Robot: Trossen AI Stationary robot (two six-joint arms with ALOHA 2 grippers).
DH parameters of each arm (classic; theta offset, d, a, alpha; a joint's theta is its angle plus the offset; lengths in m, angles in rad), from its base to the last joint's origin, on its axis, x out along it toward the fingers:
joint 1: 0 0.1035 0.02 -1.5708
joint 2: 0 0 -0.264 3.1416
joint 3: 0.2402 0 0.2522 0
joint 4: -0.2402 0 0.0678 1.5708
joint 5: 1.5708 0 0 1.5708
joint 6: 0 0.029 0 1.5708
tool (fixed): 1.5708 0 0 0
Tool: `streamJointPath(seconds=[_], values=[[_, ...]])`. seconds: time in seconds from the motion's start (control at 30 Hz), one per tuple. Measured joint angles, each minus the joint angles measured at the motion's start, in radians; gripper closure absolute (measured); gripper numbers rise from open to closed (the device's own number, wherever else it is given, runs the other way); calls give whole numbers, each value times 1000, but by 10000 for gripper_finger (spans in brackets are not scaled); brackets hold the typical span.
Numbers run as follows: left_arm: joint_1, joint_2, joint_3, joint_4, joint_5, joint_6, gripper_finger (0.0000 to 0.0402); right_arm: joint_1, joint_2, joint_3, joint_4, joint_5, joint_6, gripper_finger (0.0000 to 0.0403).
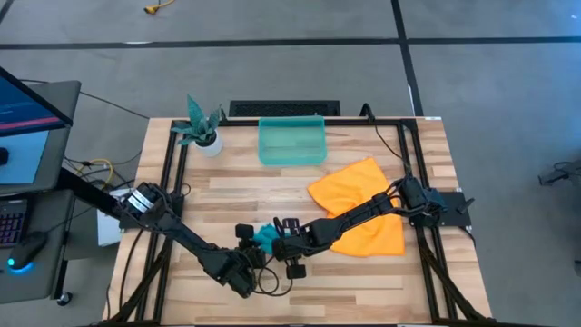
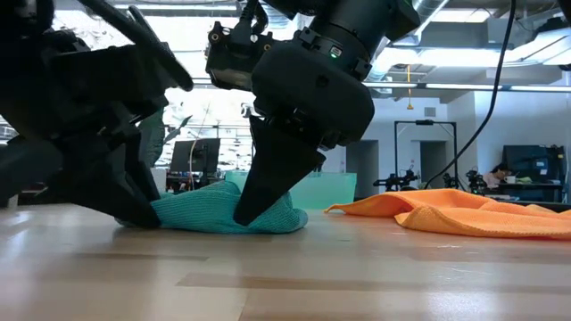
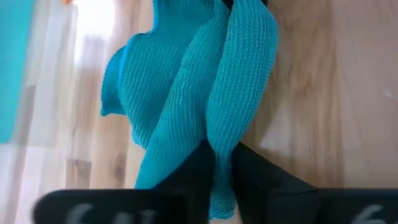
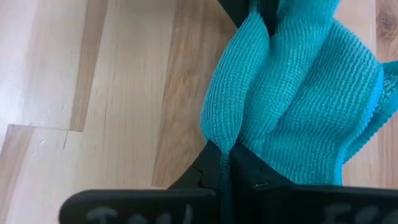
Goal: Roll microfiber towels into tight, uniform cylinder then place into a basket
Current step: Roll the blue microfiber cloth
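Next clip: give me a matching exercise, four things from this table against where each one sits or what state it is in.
Things:
1. teal towel
2. orange towel
3. basket
4. potted plant

Place or state:
A. spread loosely on the table, under the right arm
B. at the far left corner of the table
C. bunched up, pinched from both sides by the left gripper and the right gripper
D. at the middle of the far edge, no towel in it

Pairs: 1-C, 2-A, 3-D, 4-B
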Motion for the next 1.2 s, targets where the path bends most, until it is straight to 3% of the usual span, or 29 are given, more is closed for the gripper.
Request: streamJointPath(seconds=[0.07,0.2,0.5,0.7,0.87,1.2], values=[[1,-1,0,-2,16,-1,390,0,0,0,-3,-4,0,378],[-1,-20,0,-10,57,-3,387,2,0,0,-4,-15,34,371],[-13,-197,-2,-9,328,-62,398,43,3,1,55,-49,113,378],[53,-254,1,-22,567,-276,388,63,4,41,112,-170,163,371],[130,-251,-2,-47,679,-391,388,66,4,52,111,-188,275,378],[294,-252,-49,-38,835,-416,390,56,14,47,115,-185,344,375]])
